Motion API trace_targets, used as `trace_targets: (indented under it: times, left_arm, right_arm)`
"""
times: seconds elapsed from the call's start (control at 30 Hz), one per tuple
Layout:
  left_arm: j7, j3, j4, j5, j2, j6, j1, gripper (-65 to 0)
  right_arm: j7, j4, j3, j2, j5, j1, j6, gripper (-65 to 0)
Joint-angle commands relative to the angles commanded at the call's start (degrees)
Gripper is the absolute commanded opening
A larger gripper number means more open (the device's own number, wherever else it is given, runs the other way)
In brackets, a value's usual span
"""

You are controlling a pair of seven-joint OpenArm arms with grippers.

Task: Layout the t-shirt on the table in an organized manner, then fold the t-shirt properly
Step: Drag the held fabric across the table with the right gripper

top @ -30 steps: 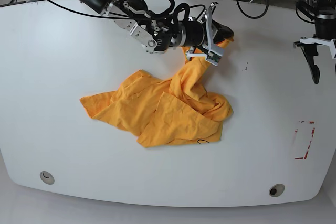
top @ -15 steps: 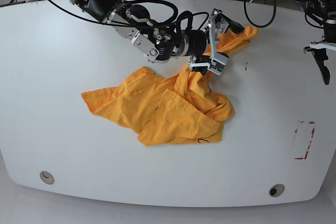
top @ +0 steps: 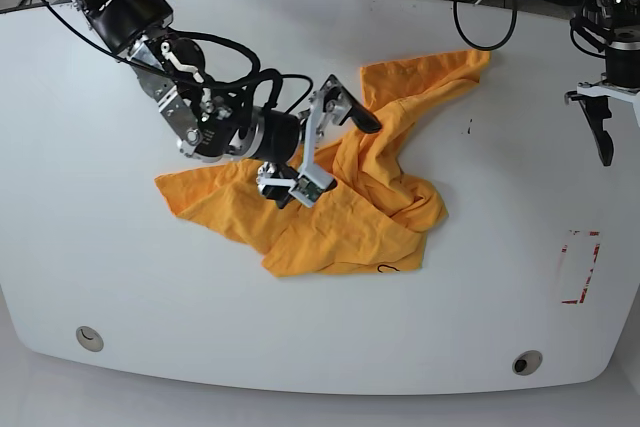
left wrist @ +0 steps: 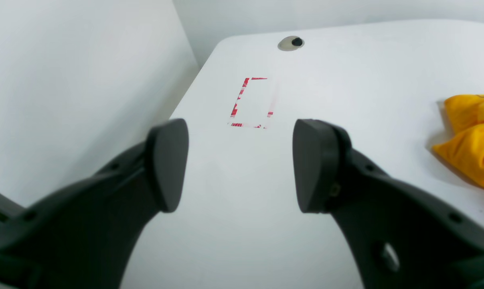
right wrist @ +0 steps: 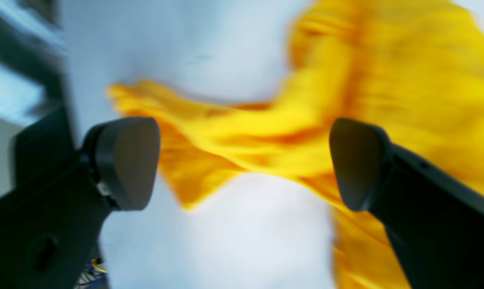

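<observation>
The t-shirt [top: 330, 197] lies crumpled mid-table [top: 100, 277], one part stretched toward the far edge. It is judged light, limp and easily bunched, best taken at hem corners or shoulders. The right gripper [top: 318, 147] is spread open above it, empty; the left gripper [left wrist: 237, 164] is open near the right edge.

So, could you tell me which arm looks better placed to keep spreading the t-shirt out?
The right gripper, probably: it hangs open directly over the crumpled t-shirt, while the left gripper sits open near the table edge, apart from the cloth.
</observation>
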Motion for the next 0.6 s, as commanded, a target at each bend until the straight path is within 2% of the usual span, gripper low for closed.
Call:
trace_targets:
  times: [0.27,0.43,0.47,0.53,0.6]
  left_arm:
    - [0.70,5.01,0.00,0.09,0.00,0.00,0.18,-26.5]
    - [4.75,7.38,0.00,0.00,0.09,0.00,0.18,-26.5]
    - [5.19,7.74,0.00,0.00,0.09,0.00,0.18,-26.5]
    - [5.71,8.53,0.00,-0.35,0.44,0.00,0.09,-26.5]
    - [5.89,8.97,0.00,-1.67,1.32,0.00,0.09,-26.5]
  right_arm:
    - [1.32,-8.09,16.09,0.62,0.09,-1.32,0.09,0.0]
    - [1.49,-13.36,28.04,0.18,0.35,-3.60,0.18,0.0]
    - [1.49,-14.24,30.07,0.00,0.35,-3.96,0.53,0.0]
    - [1.49,-16.18,33.67,-0.88,0.44,-4.57,2.29,0.0]
    - [1.14,-18.99,38.59,-1.67,0.44,-5.19,4.84,0.0]
